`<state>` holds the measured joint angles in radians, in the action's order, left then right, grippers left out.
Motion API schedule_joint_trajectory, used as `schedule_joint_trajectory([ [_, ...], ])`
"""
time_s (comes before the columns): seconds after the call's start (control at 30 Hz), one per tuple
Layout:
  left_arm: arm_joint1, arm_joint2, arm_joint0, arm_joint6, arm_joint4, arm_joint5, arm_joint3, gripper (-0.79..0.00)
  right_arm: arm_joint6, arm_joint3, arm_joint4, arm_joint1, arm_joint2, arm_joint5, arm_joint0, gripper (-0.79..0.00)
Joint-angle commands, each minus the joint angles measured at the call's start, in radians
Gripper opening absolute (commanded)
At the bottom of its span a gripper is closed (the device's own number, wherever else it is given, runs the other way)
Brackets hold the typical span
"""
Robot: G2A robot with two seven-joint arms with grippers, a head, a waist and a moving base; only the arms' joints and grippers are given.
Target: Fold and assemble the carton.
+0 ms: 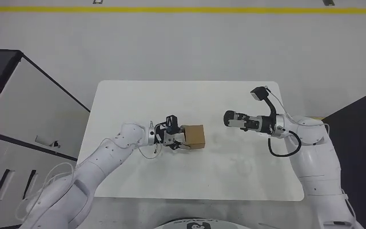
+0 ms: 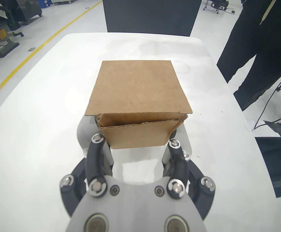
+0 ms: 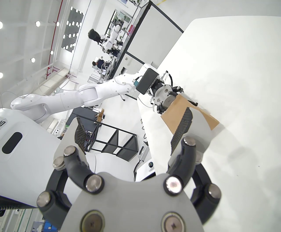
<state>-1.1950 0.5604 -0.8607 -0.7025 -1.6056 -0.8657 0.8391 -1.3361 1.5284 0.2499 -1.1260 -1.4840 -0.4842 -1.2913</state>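
Note:
A brown cardboard carton [image 1: 195,136] lies on the white table [image 1: 143,103] near the middle, its top panel [image 2: 138,87] closed flat. One end flap [image 2: 138,136] hangs bent at the end facing my left gripper [image 2: 134,131]. That gripper's fingers [image 2: 83,131] press against the carton's two sides at this end, so it is shut on the carton. My right gripper [image 1: 230,120] hovers to the carton's right, apart from it and open, with nothing between its fingers [image 3: 186,125]. From the right wrist, the carton [image 3: 173,109] and the left gripper [image 3: 166,101] lie beyond those fingers.
A grey cabinet with a black edge [image 1: 23,103] stands off the table's left side. A dark panel [image 2: 151,15] stands past the table's far end, and a person's dark trousers [image 2: 252,55] are beside its edge. Bare table surface surrounds the carton.

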Motion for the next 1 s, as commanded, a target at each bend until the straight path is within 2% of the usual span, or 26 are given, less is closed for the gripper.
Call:
schedule_joint_trajectory([
  [0.0,-0.012,-0.013,0.007,-0.008,0.0,0.005,-0.028,-0.785,0.0,0.0,0.0,0.0,0.0,0.0,0.0,0.0],
  [0.33,-0.065,-0.062,0.028,-0.036,0.004,0.02,-0.137,-0.785,0.0,0.0,0.0,0.0,0.0,0.0,0.0,0.0],
  [0.4,-0.074,-0.07,0.032,-0.043,0.001,0.022,-0.153,-0.73,0.0,0.0,0.0,0.0,0.0,0.0,0.0,0.0],
  [0.47,-0.081,-0.077,0.036,-0.05,-0.001,0.023,-0.168,-0.619,0.0,0.0,0.0,0.0,0.0,0.0,0.0,0.0],
  [0.5,-0.085,-0.08,0.038,-0.053,-0.003,0.024,-0.176,-0.502,0.0,0.0,0.0,0.0,0.0,0.0,0.0,0.0],
  [0.57,-0.091,-0.084,0.042,-0.062,-0.006,0.024,-0.188,-0.413,0.0,0.0,0.0,0.0,0.0,0.0,0.0,0.0],
  [0.63,-0.095,-0.088,0.045,-0.072,-0.009,0.022,-0.201,-0.16,0.0,0.0,0.0,0.0,0.0,0.0,0.0,0.0],
  [0.67,-0.097,-0.089,0.047,-0.077,-0.012,0.022,-0.206,0.0,0.0,0.0,0.0,0.0,0.0,0.0,0.0,0.0],
  [0.83,-0.096,-0.089,0.058,-0.117,-0.023,0.012,-0.224,0.0,0.0,0.0,0.0,0.0,0.0,0.0,0.0,0.0],
  [0.97,-0.085,-0.079,0.062,-0.17,-0.03,-0.005,-0.225,0.0,0.0,0.0,0.0,0.0,0.0,0.0,0.0,0.0],
])
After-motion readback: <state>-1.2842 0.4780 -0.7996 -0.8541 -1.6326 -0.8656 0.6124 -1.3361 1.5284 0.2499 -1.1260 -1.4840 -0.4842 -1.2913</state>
